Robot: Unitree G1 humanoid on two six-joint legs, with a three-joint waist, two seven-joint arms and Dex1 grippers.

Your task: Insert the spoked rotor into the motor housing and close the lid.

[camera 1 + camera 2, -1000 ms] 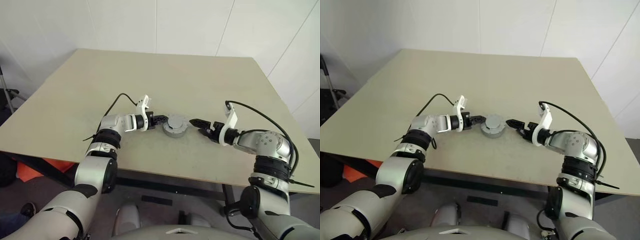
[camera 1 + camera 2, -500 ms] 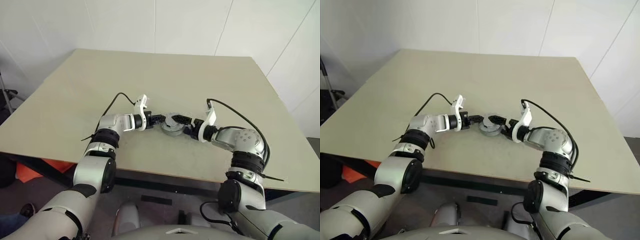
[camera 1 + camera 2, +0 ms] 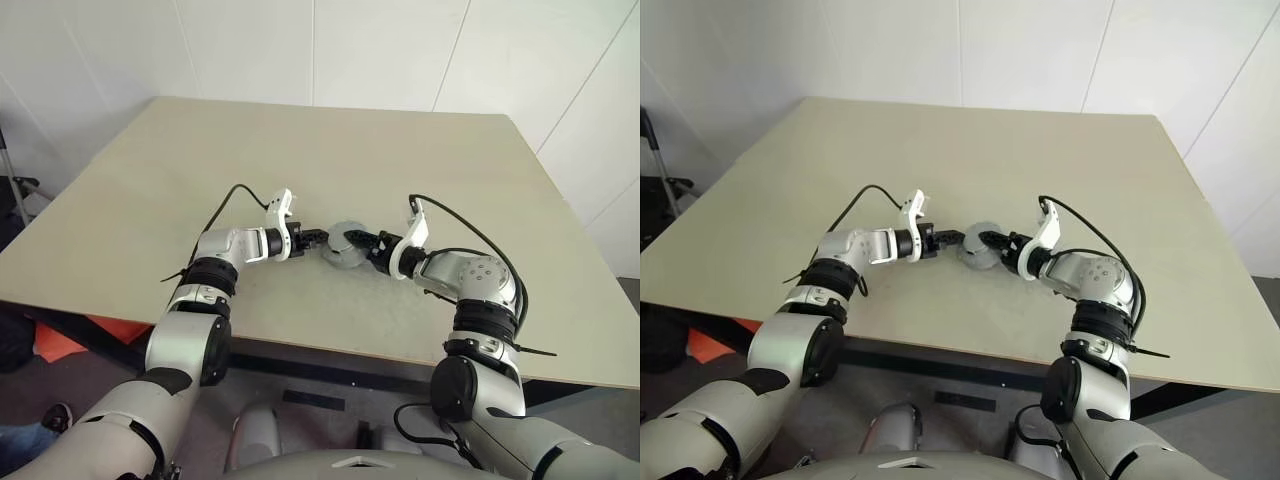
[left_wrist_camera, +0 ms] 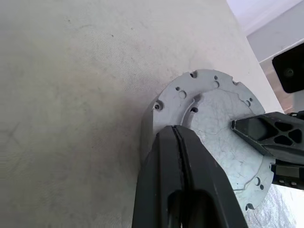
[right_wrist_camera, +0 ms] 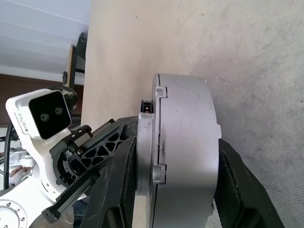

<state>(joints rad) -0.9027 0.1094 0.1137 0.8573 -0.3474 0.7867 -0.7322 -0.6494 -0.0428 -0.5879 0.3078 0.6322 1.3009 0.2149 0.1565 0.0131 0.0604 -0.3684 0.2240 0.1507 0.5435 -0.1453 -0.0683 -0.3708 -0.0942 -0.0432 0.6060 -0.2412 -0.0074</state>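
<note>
Motor housing (image 3: 344, 246), a round silver-grey metal cup with its pale lid (image 4: 223, 137) on, sits mid-table (image 3: 400, 160) between both grippers in the eye views. Left wrist view: left gripper (image 4: 179, 142) pressed together over the lid's holed, crackled face. Right wrist view: right gripper (image 5: 171, 190) fingers clamp the housing's top and bottom faces.

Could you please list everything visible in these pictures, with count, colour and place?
table: one, beige, under everything.
motor housing: one, silver-grey, mid-table, between both tools.
lid: one, pale greenish-white, closed on the motor housing.
left tool: one, black fingers shut, tips on the lid's face.
right tool: one, black fingers on either side of the motor housing's top and bottom.
</note>
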